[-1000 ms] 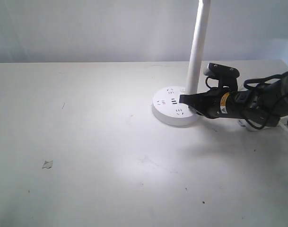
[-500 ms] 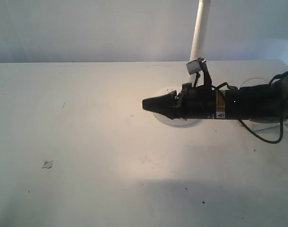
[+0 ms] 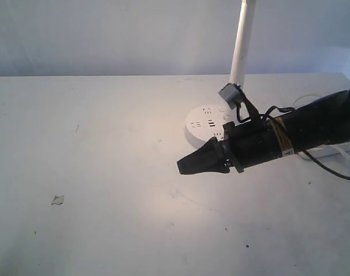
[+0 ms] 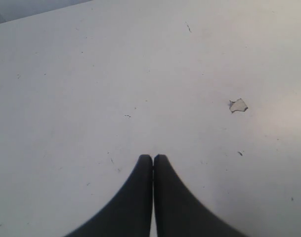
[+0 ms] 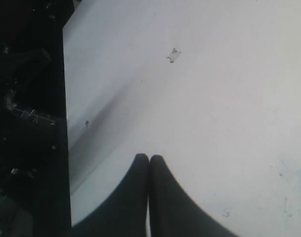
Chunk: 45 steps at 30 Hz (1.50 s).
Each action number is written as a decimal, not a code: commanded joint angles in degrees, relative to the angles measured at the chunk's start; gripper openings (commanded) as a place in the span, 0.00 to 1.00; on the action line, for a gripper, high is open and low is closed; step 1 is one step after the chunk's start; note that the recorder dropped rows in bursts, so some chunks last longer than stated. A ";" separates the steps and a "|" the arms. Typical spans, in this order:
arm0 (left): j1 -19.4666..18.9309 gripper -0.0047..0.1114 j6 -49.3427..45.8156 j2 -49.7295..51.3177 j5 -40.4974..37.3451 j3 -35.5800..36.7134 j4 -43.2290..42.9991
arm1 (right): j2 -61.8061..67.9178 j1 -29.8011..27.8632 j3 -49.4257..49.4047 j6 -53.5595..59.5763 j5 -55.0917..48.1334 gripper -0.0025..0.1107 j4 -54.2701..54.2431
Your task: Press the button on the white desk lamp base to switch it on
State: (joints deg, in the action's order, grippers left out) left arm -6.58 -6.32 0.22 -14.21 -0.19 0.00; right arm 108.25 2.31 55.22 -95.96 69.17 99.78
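The white desk lamp base (image 3: 202,123) is a thick round disc with socket holes and dark slots on top, right of the table's middle in the exterior view. Its slim white pole (image 3: 241,46) rises out of frame. A warm pool of light lies on the table in front of it. My right gripper (image 3: 182,167) hangs shut and empty, lifted off the base, in front of it and to its left. The right wrist view shows those shut fingers (image 5: 149,163) over bare table. My left gripper (image 4: 153,159) is shut and empty above bare table, outside the exterior view.
A small pale scrap (image 3: 57,200) lies on the white table (image 3: 106,149) at the front left, also seen as a scrap (image 4: 237,105) and a scrap (image 5: 173,55). A white power strip (image 3: 330,150) with cables sits behind my right arm. The table edge (image 5: 66,123) borders dark clutter.
My right gripper left the top of the lamp base, swung left, then came forward and down-left. The light on the table has turned from cold white to warm yellow.
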 commanded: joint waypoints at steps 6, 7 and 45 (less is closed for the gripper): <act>-0.15 0.04 0.06 -0.22 0.11 0.19 0.33 | -25.42 -0.01 -6.45 1.58 -20.96 0.02 0.16; -0.15 0.04 0.06 -0.22 0.11 0.19 0.33 | -28.36 -0.01 -7.14 1.70 -28.32 0.02 0.16; -0.15 0.04 0.06 -0.22 0.11 0.19 0.33 | -102.78 -8.30 -38.63 5.75 -62.82 0.02 0.16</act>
State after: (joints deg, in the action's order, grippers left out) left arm -6.58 -6.32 0.22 -14.21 -0.19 0.00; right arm 8.92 -3.81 16.75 -90.69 6.79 99.79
